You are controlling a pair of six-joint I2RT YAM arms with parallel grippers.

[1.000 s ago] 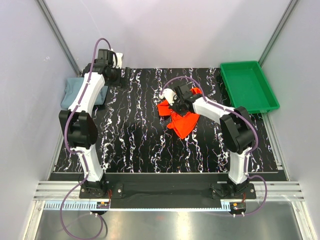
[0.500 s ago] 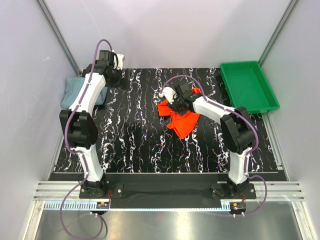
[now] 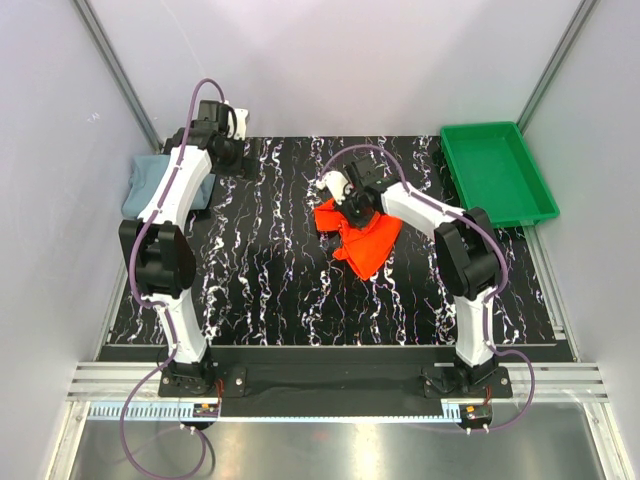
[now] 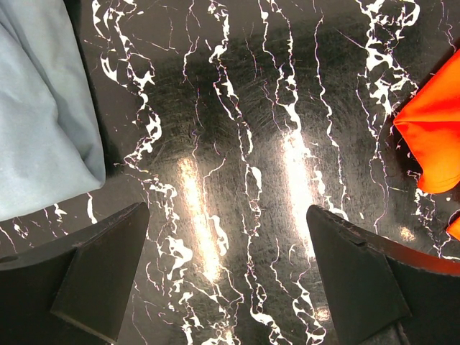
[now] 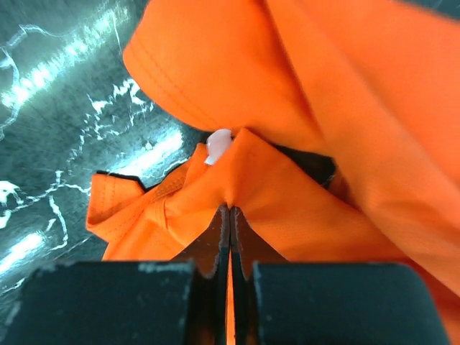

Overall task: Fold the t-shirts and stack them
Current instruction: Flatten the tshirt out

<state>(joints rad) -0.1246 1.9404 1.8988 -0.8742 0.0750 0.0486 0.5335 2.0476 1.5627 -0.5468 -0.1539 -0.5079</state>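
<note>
The orange-red t-shirt lies crumpled on the black marbled mat right of centre. My right gripper sits at its far edge, shut on a pinched fold of the orange cloth near a small white tag; its tips meet on the fabric. The grey-blue t-shirt lies folded flat at the mat's far left edge, partly hidden behind my left arm. My left gripper hovers open over bare mat, with the grey-blue shirt to its left and the orange one to its right.
A green plastic tray stands at the back right, overlapping the mat's corner. Grey walls and slanted metal rails close in both sides. The arm bases stand on a rail at the near edge.
My right gripper has shifted slightly towards the back and its wrist has turned; the orange shirt's far edge has been pulled with it. The left arm has barely moved.
</note>
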